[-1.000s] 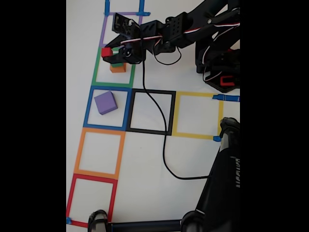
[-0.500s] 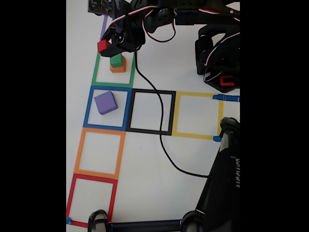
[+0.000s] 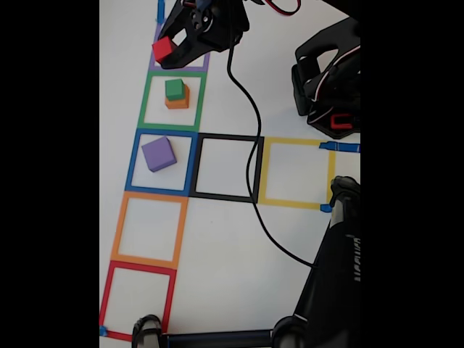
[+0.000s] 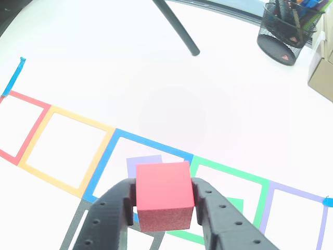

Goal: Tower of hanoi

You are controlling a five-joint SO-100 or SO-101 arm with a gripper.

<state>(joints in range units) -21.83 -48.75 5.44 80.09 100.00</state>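
The black two-finger end effector (image 3: 172, 49) is clamped on the small red cube (image 3: 162, 49), one finger against each opposite side face. In the fixed view the cube hangs clear of the white worktop (image 3: 225, 239), over the purple tape square outline (image 3: 155, 64) at the far left. In the other view the red cube (image 4: 164, 195) sits between the perforated black fingers (image 4: 210, 208), its top face free.

In the fixed view the green cube (image 3: 174, 88) rests on top of the orange cube (image 3: 178, 100). This stack of two stands inside the green tape square outline (image 3: 145, 101), just nearer than the held cube.

The large purple cube (image 3: 158, 154) stands alone inside the blue tape square outline (image 3: 133, 161), next nearer in the left column. In the other view a pale purple face (image 4: 143, 162) shows just behind the red cube, within the blue outline.

A black cable (image 3: 254, 159) runs from the arm across the black tape square outline (image 3: 210, 196) toward the near right. The arm's black base (image 3: 330, 80) stands at the far right.
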